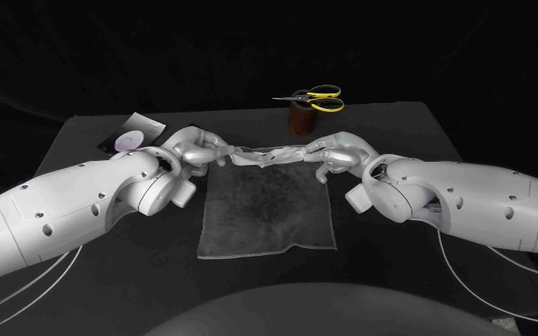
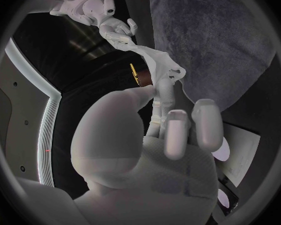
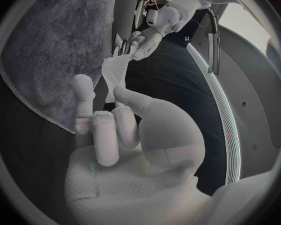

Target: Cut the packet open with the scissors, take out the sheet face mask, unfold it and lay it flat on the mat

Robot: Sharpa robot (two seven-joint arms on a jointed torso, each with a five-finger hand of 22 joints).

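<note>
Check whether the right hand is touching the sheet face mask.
Touching. In the right wrist view the right hand pinches one end of the sheet face mask, with no gap between them.

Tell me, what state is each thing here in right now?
Mat: spread flat on the table.
Sheet face mask: bunched, not yet flat, stretched above the mat's far edge.
Left hand: grips one end of the mask.
Right hand: grips the other end.
Scissors: blades together, resting on a brown holder.
Packet: lying on the table, off the mat.
</note>
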